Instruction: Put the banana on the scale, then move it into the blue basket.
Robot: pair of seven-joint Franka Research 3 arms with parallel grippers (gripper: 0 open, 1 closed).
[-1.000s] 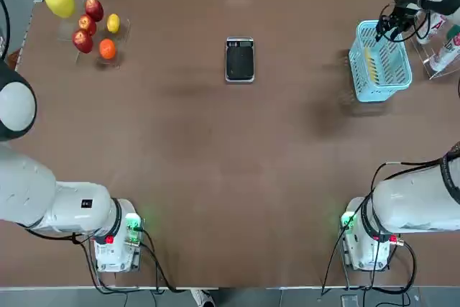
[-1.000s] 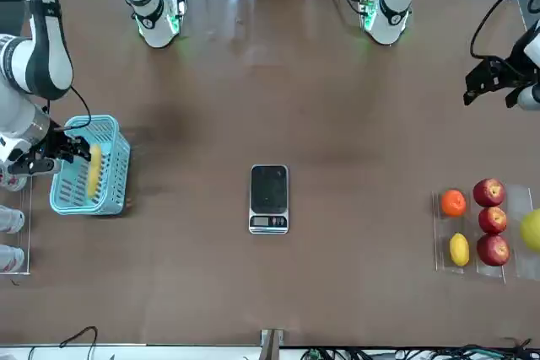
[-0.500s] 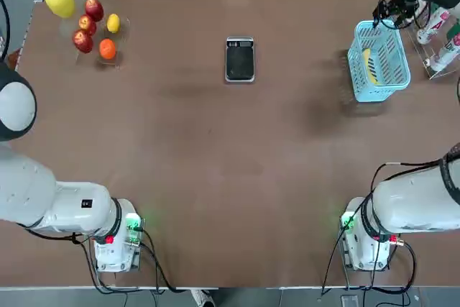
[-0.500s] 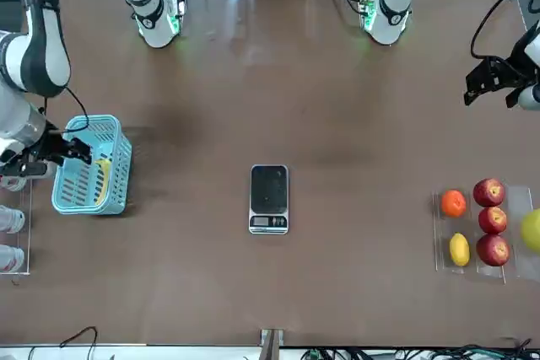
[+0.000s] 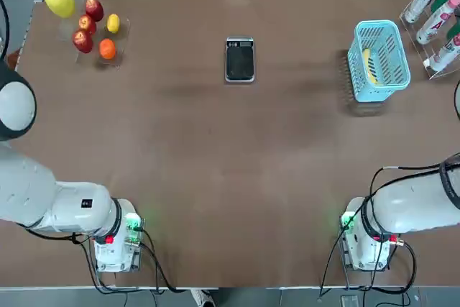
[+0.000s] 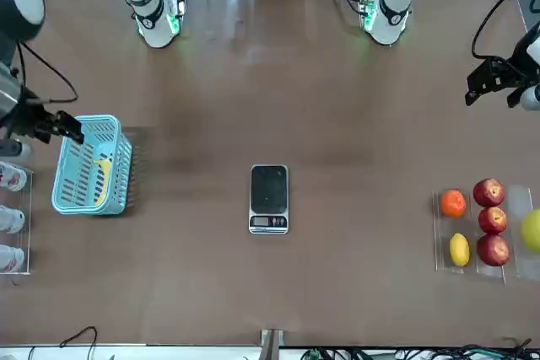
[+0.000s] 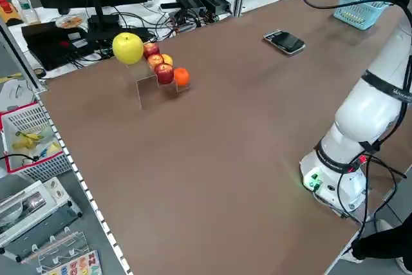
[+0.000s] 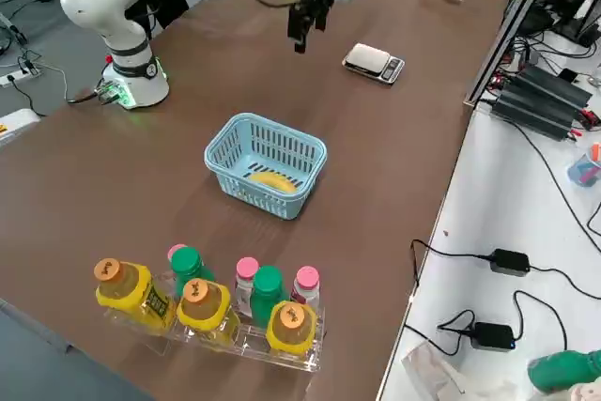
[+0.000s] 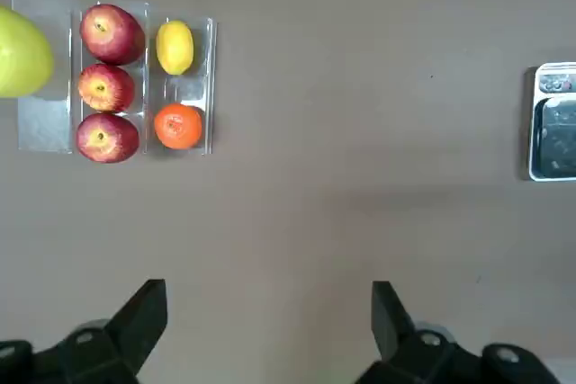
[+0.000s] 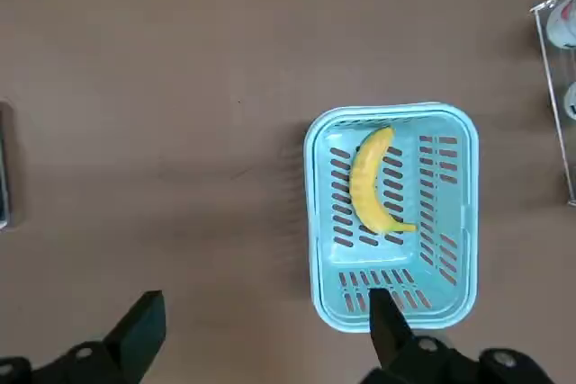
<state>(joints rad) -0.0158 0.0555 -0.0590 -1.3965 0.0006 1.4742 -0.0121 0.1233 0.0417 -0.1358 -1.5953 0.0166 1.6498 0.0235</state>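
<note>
Right gripper [image 10: 261, 348] hangs high above the table with fingers spread, empty; our left gripper [image 9: 265, 339] hovers likewise, jaws apart. We count one banana [image 10: 373, 182] lying inside one blue basket [image 10: 317, 222] — one scale [image 5: 239, 59] sits bare mid-table. The right side view shows eight bottles [image 8: 202, 302] near the basket.

Both arms have glossy white rounded shells with dark grey bands at the joints. Each round white base carries a small green light and also a red light, with thin black cables running from it. The black two-finger left gripper [image 9: 268, 323] and the black two-finger right gripper [image 10: 265, 323] have wedge-shaped angular fingers.
</note>
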